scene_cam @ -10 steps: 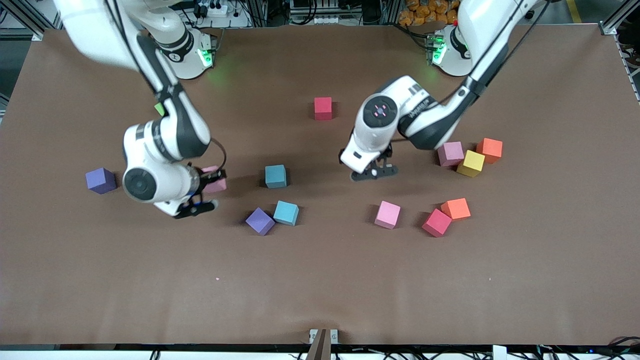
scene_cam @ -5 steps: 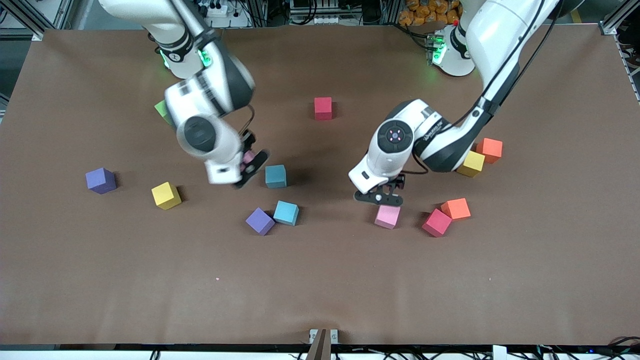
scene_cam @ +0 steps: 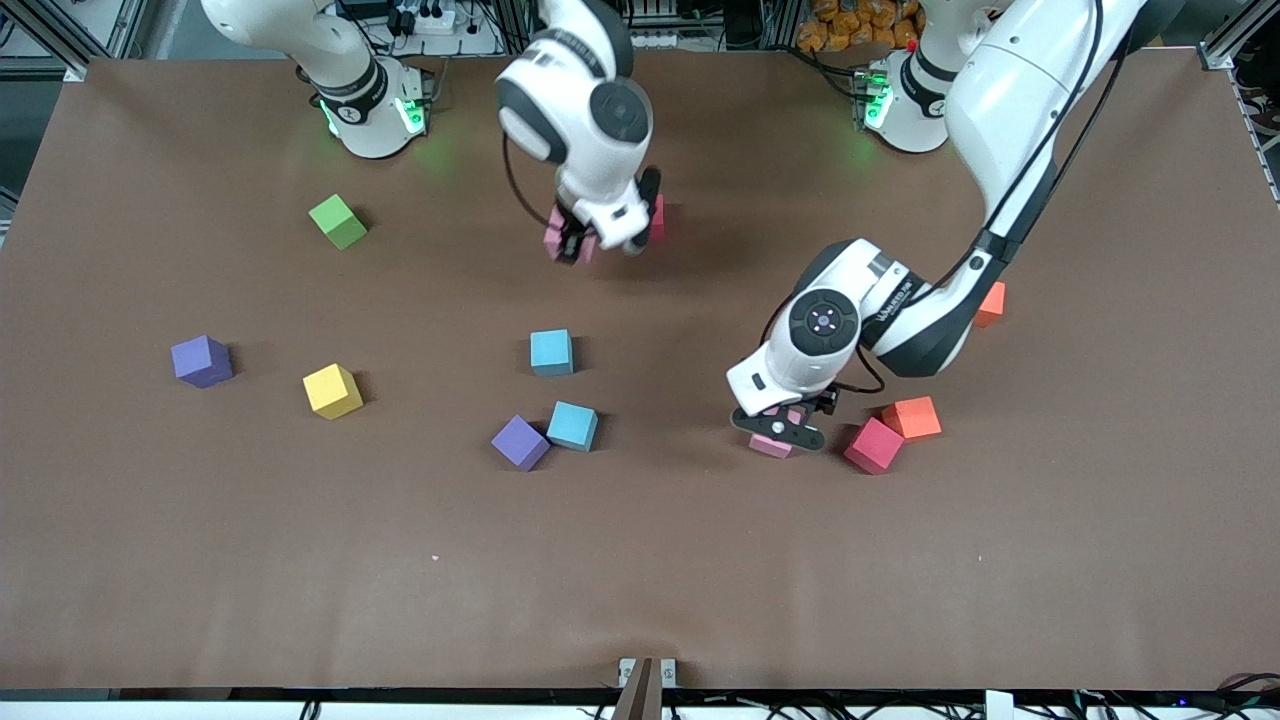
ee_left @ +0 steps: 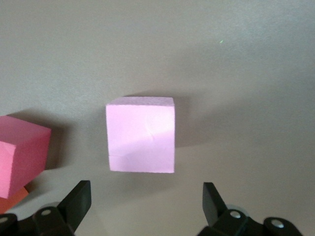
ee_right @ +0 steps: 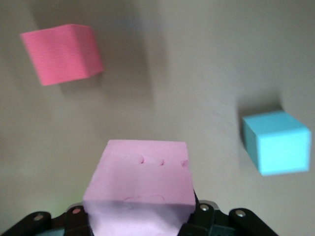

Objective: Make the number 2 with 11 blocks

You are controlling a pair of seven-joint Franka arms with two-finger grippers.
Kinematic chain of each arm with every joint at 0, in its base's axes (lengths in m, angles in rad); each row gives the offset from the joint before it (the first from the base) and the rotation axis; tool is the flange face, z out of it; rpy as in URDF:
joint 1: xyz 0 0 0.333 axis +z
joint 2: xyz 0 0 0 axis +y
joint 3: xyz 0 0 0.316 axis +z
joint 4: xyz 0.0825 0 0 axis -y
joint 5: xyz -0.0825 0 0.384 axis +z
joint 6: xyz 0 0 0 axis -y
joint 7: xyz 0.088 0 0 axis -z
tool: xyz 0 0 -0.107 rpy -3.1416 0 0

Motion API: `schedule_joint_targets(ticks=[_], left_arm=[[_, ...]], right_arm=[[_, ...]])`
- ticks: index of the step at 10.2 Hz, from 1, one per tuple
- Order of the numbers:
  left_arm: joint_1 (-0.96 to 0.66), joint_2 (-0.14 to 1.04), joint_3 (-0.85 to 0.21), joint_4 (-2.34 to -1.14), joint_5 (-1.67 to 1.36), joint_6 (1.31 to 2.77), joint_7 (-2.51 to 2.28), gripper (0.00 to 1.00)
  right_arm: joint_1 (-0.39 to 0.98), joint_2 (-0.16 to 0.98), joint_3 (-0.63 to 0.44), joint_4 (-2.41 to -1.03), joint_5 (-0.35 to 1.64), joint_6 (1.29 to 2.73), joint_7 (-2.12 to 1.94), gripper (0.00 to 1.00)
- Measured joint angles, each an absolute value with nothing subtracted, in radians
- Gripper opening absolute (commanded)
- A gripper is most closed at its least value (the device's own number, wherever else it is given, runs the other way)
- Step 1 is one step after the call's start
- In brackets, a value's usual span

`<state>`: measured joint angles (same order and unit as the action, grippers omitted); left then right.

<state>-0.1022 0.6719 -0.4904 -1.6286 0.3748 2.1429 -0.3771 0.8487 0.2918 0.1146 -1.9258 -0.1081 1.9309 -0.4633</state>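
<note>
Assembly not started: blocks lie scattered on bench (scene_cam: 640, 560). Right gripper (scene_cam: 585, 240) jaws clamp pink block (ee_right: 140, 189); left gripper (scene_cam: 785, 428) jaws released over another pink block (ee_left: 141, 135).

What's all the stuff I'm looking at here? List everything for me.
Table: one, brown, under everything.
Pink blocks: three; one held in the air, one on the table under the left gripper, one hidden by the left arm.
Red blocks: two; one partly hidden by the right gripper, one beside an orange block.
Orange blocks: two; one by that red, one partly hidden by the left arm.
Light blue blocks: two, mid-table.
Purple blocks: two; one beside a light blue, one toward the right arm's end.
Yellow blocks: two; one near that purple, one hidden by the left arm.
Lime-green block: one, near the right arm's base.
Left gripper: open, over a pink block.
Right gripper: shut on a pink block.
</note>
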Motion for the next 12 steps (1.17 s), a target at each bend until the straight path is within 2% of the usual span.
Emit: schedule_joint_targets(ticks=[2,5,10,11,12], left_arm=[[-0.101,0.688,-0.490,-1.618,0.375,2.152,-0.369,1.00],[-0.100,0.722,-0.475,-1.607,0.375,2.199,-0.333,1.00],[-0.099,0.767,-0.459,-1.599,0.375,2.262,-0.326,1.00],[-0.099,0.769,-0.458,-1.599,0.375,2.264,-0.326,0.70],[-0.099,0.769,-0.457,-1.598,0.375,2.264,-0.326,0.46]], right_arm=[[0.849,0.274,0.186,-2.019,-0.139,2.002,-0.463,0.05],[0.848,0.276,0.199,-2.102,-0.141,2.067,-0.468,0.02],[0.855,0.354,0.215,-2.124,-0.141,2.197,-0.473,0.00],[0.858,0.370,0.215,-2.123,-0.141,2.210,-0.473,0.00],[0.863,0.383,0.216,-2.117,-0.141,2.216,-0.471,0.00]])
